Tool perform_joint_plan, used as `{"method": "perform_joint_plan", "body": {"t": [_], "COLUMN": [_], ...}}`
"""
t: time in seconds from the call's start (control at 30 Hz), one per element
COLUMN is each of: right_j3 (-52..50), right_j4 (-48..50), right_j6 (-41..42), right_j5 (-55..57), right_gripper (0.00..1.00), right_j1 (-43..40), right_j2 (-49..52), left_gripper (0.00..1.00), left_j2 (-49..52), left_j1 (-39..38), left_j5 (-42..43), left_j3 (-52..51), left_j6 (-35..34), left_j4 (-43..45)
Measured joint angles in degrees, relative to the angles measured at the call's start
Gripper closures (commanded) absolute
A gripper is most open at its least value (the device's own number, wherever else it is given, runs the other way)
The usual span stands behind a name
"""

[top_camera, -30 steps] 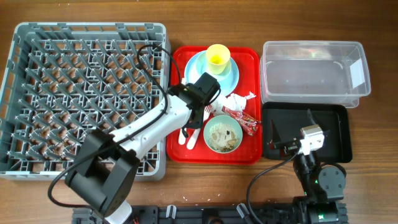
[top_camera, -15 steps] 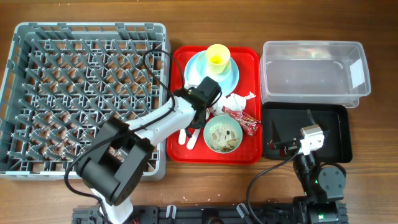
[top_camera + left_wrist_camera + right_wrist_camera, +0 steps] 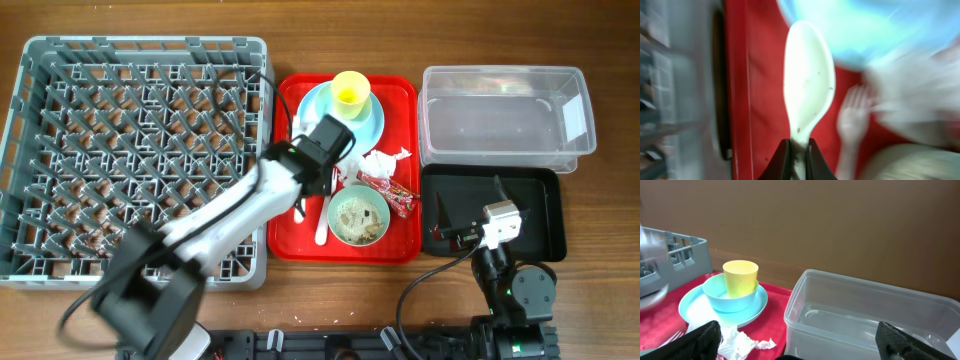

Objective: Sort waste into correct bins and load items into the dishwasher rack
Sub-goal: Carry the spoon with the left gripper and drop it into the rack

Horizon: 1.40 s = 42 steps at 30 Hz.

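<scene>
My left gripper (image 3: 302,196) is over the left side of the red serving tray (image 3: 400,246). It is shut on the handle of the cream spoon (image 3: 809,82). The cream fork (image 3: 321,218) lies on the tray beside the mint-green bowl (image 3: 359,215), which holds rice-like scraps. The yellow cup (image 3: 351,90) stands in a light-blue dish on the light-blue plate (image 3: 312,108). The white napkin (image 3: 380,162) and red wrapper (image 3: 392,190) lie right of my left gripper. My right gripper (image 3: 799,342) is open and empty over the black tray (image 3: 545,215).
The grey dishwasher rack (image 3: 135,150) fills the left of the table, touching the red tray's left edge. The clear tub (image 3: 500,72) stands behind the black tray at the right. In the right wrist view I see the cup (image 3: 740,277), napkin (image 3: 740,342) and tub (image 3: 865,310).
My left gripper has closed on the spoon, which has left its place beside the fork. The fork now lies closer to the bowl. The right arm has not moved.
</scene>
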Motion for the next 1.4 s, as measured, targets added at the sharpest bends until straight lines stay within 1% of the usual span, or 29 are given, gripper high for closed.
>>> {"method": "perform_joint_plan", "body": {"t": [0.1,0.17,0.27,0.33,0.37,0.47,0.6,0.7,0.8,0.93,0.97,1.0,1.1,1.17,1.2,1.27,1.33,1.4], "right_j3": [0.0,0.0,0.0,0.0,0.0,0.0,0.0,0.0,0.0,0.0,0.0,0.0,0.0,0.0,0.0,0.0,0.0,0.0], "right_j4": [-0.02,-0.02,-0.02,-0.02,0.0,-0.02,-0.02,-0.02,-0.02,-0.02,-0.02,-0.02,-0.02,-0.02,-0.02,-0.02,-0.02,-0.02], "right_j6": [0.0,0.0,0.0,0.0,0.0,0.0,0.0,0.0,0.0,0.0,0.0,0.0,0.0,0.0,0.0,0.0,0.0,-0.02], "right_j5": [0.0,0.0,0.0,0.0,0.0,0.0,0.0,0.0,0.0,0.0,0.0,0.0,0.0,0.0,0.0,0.0,0.0,0.0], "right_gripper": [0.0,0.0,0.0,0.0,0.0,0.0,0.0,0.0,0.0,0.0,0.0,0.0,0.0,0.0,0.0,0.0,0.0,0.0], "right_j1": [0.0,0.0,0.0,0.0,0.0,0.0,0.0,0.0,0.0,0.0,0.0,0.0,0.0,0.0,0.0,0.0,0.0,0.0], "right_j2": [0.0,0.0,0.0,0.0,0.0,0.0,0.0,0.0,0.0,0.0,0.0,0.0,0.0,0.0,0.0,0.0,0.0,0.0], "left_gripper": [0.96,0.96,0.96,0.96,0.96,0.96,0.96,0.96,0.96,0.96,0.81,0.76,0.7,0.64,0.64,0.72,0.73,0.71], "left_j2": [-12.52,-16.9,-18.16,-18.16,-18.16,-17.81,-13.14,-6.27,-3.87,-3.67,-3.67,-3.67,-3.67,-3.65,-3.65,-3.67,-4.2,-7.65], "left_j1": [1.01,3.89,12.92,16.68,19.87,22.77,23.45,23.45,23.45,23.45,23.45,23.45,23.45,23.45,23.45,23.45,23.32,22.12], "left_j5": [-0.26,-0.92,-1.46,-1.51,-1.11,0.55,3.89,2.67,3.34,4.76,4.94,4.96,4.9,4.85,4.68,4.66,4.7,5.88], "left_j3": [2.1,2.34,2.36,2.36,2.36,2.36,2.36,2.36,2.36,2.36,2.36,2.36,2.36,2.36,2.36,2.36,2.6,3.13], "left_j6": [1.18,4.22,7.28,8.02,9.18,12.02,15.26,18.12,18.73,18.75,18.75,18.75,18.97,18.97,18.95,18.95,17.88,15.43], "left_j4": [-1.44,-3.91,-8.04,-8.17,-8.2,-8.22,-7.52,-6.21,-5.16,-5.35,-5.57,-5.81,-5.84,-5.84,-5.75,-5.73,-6.8,-7.61]}}
